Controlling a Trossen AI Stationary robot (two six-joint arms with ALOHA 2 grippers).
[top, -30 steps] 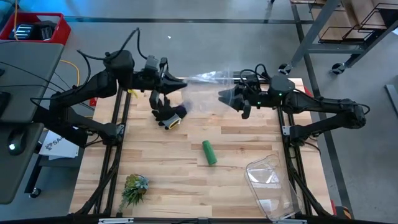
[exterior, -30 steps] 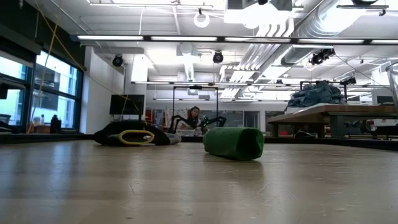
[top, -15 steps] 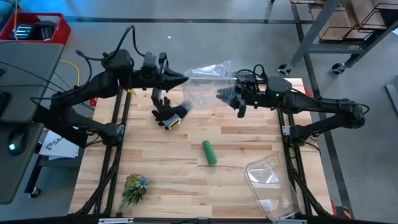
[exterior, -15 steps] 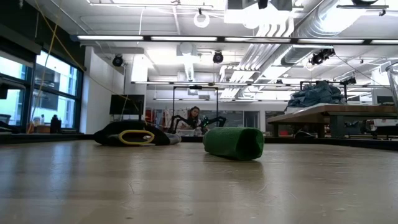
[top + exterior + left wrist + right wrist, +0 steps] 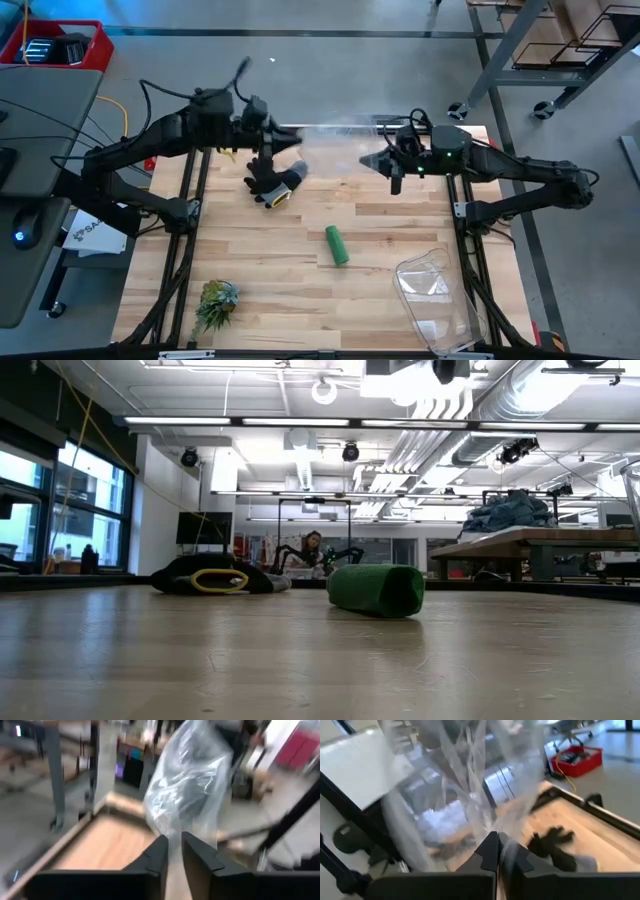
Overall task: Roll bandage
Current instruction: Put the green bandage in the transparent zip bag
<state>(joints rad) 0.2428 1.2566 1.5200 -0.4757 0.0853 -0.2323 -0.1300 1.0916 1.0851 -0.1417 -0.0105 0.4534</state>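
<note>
The bandage point(image 5: 336, 245) is a small green roll lying on its side mid-table, seen close up as the bandage point(image 5: 375, 590) in the low view; no gripper is near it. Both grippers are at the far end of the table, above the wood. My left gripper point(image 5: 297, 140) and my right gripper point(image 5: 366, 160) face each other, the right one shut and the left one opening on a clear plastic bag point(image 5: 330, 130) that stretches between them. The bag point(image 5: 187, 785) billows ahead of the left fingers, and the bag point(image 5: 470, 795) fills the right wrist view. My left gripper is letting go of the bag's film point(image 5: 175, 842) between its two fingers, coming level from the table's left side. The bag is lifted clear of the table and spreads out beyond the fingertips. My right gripper pinches gathered film of the bag point(image 5: 496, 836) between its two fingers, coming level from the table's right side. Creases in the film run away from the fingertips, and the bag is clear of the table.
A black-and-grey glove point(image 5: 272, 183) lies below the left gripper, far left of centre. A spiky green plant tuft point(image 5: 215, 302) sits at the near left. A clear plastic container point(image 5: 435, 298) lies at the near right. Bare wood surrounds the bandage.
My right gripper has shut on the plastic bag. The bag, which puffed up between the grippers half a second ago, is now drawn out flatter between them. My left gripper has dipped slightly and reached a little toward the right. The bandage has stayed still.
</note>
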